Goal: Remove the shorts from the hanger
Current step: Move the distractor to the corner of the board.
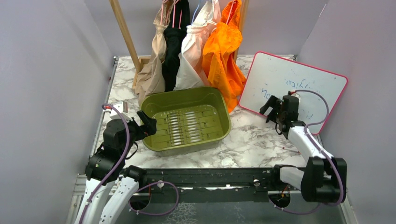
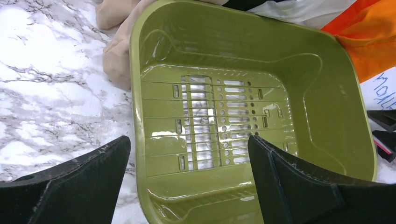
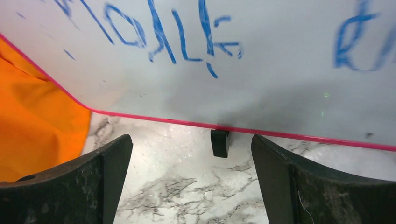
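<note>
Several shorts hang side by side on hangers at the back of the table: tan-beige shorts [image 1: 152,70], black shorts [image 1: 173,46], cream-white shorts [image 1: 194,51] and bright orange shorts [image 1: 223,60]. Their lower ends drape behind a green tub [image 1: 225,112]. My left gripper [image 1: 148,123] is open and empty at the tub's left rim; in its wrist view [image 2: 189,172] it looks into the tub [image 2: 327,116]. My right gripper [image 1: 273,108] is open and empty, low over the table in front of a whiteboard [image 1: 280,77]. The orange shorts [image 3: 32,121] show at the left of the right wrist view.
The pink-framed whiteboard [image 3: 261,60] with blue writing leans at the right, on a small black foot [image 3: 220,143]. A wooden rack post [image 1: 125,32] rises at the back left. Grey walls close in both sides. The table [image 1: 261,140] is white marble.
</note>
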Controlling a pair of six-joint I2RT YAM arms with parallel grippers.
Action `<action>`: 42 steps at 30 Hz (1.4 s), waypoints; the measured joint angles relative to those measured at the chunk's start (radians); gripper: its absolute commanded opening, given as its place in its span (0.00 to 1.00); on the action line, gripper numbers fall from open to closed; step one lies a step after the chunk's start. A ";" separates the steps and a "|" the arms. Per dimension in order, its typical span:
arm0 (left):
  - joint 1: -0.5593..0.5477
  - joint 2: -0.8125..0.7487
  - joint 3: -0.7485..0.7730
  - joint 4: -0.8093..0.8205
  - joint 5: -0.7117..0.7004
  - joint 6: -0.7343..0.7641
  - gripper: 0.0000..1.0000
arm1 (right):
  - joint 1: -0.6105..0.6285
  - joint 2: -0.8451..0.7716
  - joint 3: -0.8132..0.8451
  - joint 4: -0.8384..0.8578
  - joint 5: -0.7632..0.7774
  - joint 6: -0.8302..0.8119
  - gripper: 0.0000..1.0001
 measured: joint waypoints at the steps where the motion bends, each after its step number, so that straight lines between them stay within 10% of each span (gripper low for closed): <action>1: 0.000 0.000 0.000 0.000 0.000 0.000 0.99 | 0.000 -0.032 0.000 -0.009 0.016 0.005 0.99; 14: 0.000 0.056 0.000 0.035 0.031 0.010 0.99 | -0.090 -0.178 0.089 -0.344 0.635 0.291 0.99; 25: 0.000 0.065 -0.007 0.056 0.068 0.022 0.99 | -0.389 -0.034 0.109 -0.403 0.621 0.332 0.99; 42: 0.000 0.073 -0.018 0.060 0.070 0.018 0.99 | -0.412 0.252 0.214 -0.199 0.320 0.175 0.99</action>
